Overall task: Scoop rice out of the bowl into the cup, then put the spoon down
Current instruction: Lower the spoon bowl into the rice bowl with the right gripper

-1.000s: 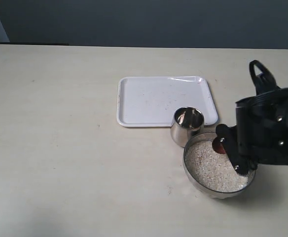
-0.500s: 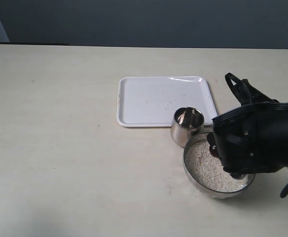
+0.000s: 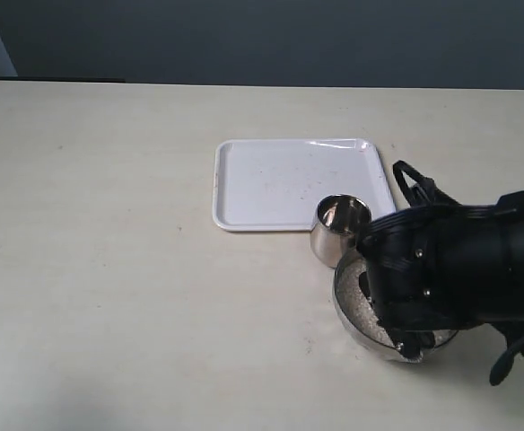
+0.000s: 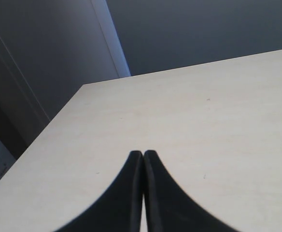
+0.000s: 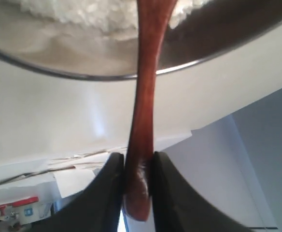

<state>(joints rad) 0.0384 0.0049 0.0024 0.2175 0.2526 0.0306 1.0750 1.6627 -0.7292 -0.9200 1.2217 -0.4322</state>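
Right wrist view, nearest first: right pincer [image 5: 137, 157] is clenched on the spoon [image 5: 146, 96], both fingers pressing the slim handle close to its tail end. A short stub of handle pokes out behind the fingers. Handle runs forward from the grip, crosses the bowl [image 5: 83, 75] rim and goes into the rice [image 5: 97, 14]. The scoop end is cut off by the frame edge, so load on it cannot be told.

Exterior view: right arm [image 3: 459, 269] hangs over the bowl and hides the spoon and most of the rice; only a sliver of grains shows at the left inside wall. Cup [image 3: 341, 229] stands upright just beside the bowl, on its far-left side; touching or not, cannot tell. Beyond the cup lies a white tray [image 3: 280, 180], bare.

Left wrist view: left pincer [image 4: 142, 159] is closed tip to tip on nothing, over bare tabletop [image 4: 204, 121], well apart from the work.

Step, by judgement: scooping; nothing yet carried to the cup.

Handling notes (judgement):
- Spoon: stiff, light, glossy finish, so likely slippery. Grip this far back gives a long lever, and the handle may roll or droop between the fingers once loaded.
- Rice: loose dry grains, pours freely, spills at any tilt. Keep the scoop level on the way over.
- Cup: narrow mouth, light, easy to knock over; tip the spoon slowly and from right above.
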